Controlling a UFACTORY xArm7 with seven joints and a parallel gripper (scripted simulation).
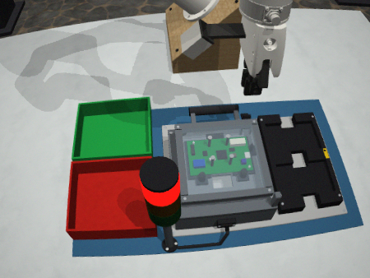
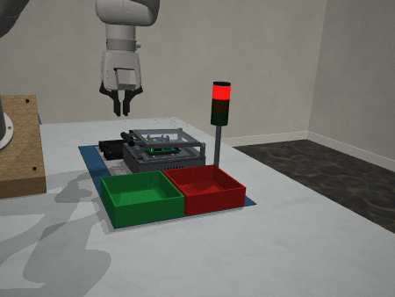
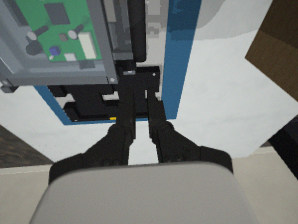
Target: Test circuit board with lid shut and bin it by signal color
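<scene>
The board [image 1: 219,155] lies flat inside the tester [image 1: 224,173], under the see-through lid [image 1: 263,158], which is shut. The tower [image 1: 160,187] glows red, so the next job looks like opening the lid. The hand [image 1: 254,84] hangs high above the far edge of the mat [image 1: 329,119], near the handle [image 1: 214,110], and it holds nothing; its fingers are just a little apart. To do this step well, it should come straight down on the small black tab past the end of the handle and push only that, not the handle or the lid frame. The tab is too small to pick out from the top. The tray [image 1: 302,158] sits right beside the tester with both pockets bare. The red bin [image 1: 108,201] and green bin [image 1: 113,129] wait on the other side on the mat [image 1: 41,123], and the tower stands close by the red one, so a carry must go round it.
</scene>
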